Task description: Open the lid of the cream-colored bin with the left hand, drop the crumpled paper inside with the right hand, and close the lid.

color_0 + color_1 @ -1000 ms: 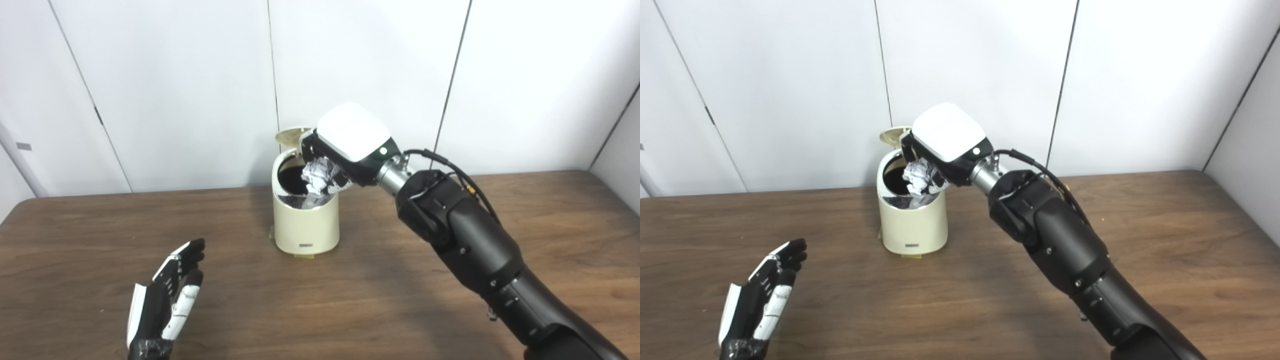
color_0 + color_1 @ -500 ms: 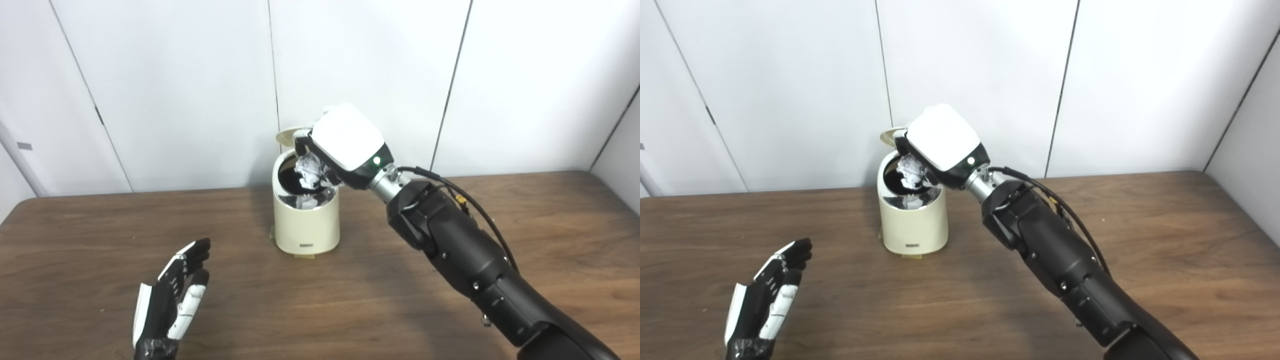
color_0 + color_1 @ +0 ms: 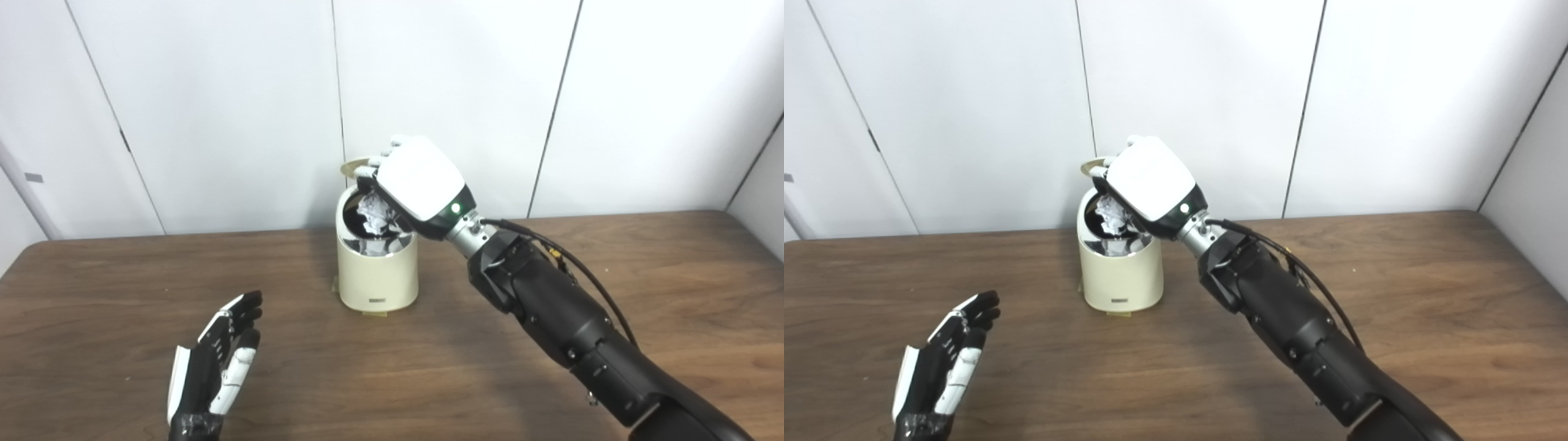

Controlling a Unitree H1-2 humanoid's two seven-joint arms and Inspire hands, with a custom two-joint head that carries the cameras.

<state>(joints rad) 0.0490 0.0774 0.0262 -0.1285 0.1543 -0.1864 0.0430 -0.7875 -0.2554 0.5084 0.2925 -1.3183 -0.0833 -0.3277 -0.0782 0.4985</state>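
Note:
The cream-colored bin [image 3: 378,280] stands upright at the back middle of the table. Its lid [image 3: 356,166] is tipped up behind the dark opening. My right hand [image 3: 419,184] hovers over the opening, shut on the crumpled paper [image 3: 371,208], which sits at the mouth of the bin. My left hand [image 3: 214,367] is open and empty, fingers apart, at the front left above the table, well away from the bin.
The wooden table [image 3: 551,257] spreads out around the bin. White wall panels [image 3: 214,110] stand close behind it. The right forearm [image 3: 551,312] crosses the table's right half.
My right hand has moved a little left with the paper, still over the opening. The left hand has barely moved.

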